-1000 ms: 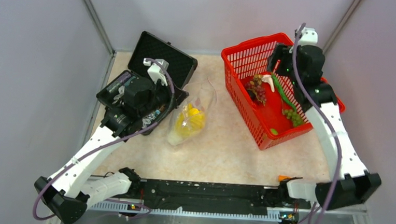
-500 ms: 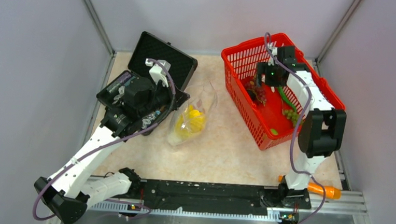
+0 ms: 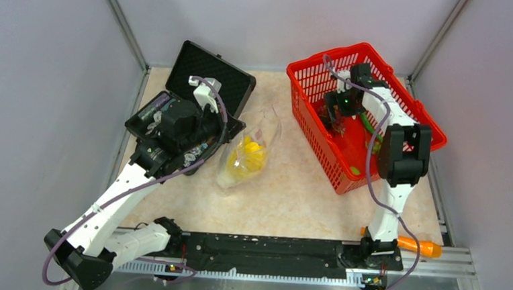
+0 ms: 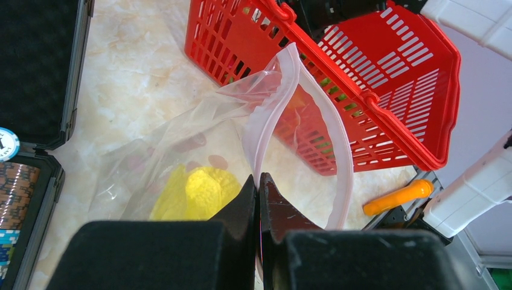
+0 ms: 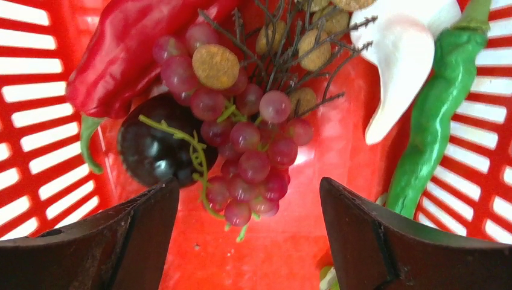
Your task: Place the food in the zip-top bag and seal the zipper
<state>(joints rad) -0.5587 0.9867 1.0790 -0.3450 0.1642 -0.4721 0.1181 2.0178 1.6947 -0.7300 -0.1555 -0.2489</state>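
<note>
Grey walls close in the table on its left, far and right sides. The widest open stretch of tabletop runs along the near edge, just beyond the arms' base rail.

The red basket fills the far right corner, its right rim near the wall. The black case lies open in the far left corner. The zip-top bag lies between them toward the far edge, just beside the case and apart from the basket by a strip of bare table. The yellow leafy bunch is already inside it. An orange tool rests at the near right edge.

The basket is crowded: red-purple grapes lie over a dark round fruit, with a red pepper against them, brown bits on the stems, a white piece and a green chili to one side (a small green fruit sits by the near wall).

The left gripper is pinched together on the zipper, holding the bag's mouth up and agape toward the basket. The right gripper hangs inside the basket with its jaws spread wide on either side of the grapes, touching nothing.
</note>
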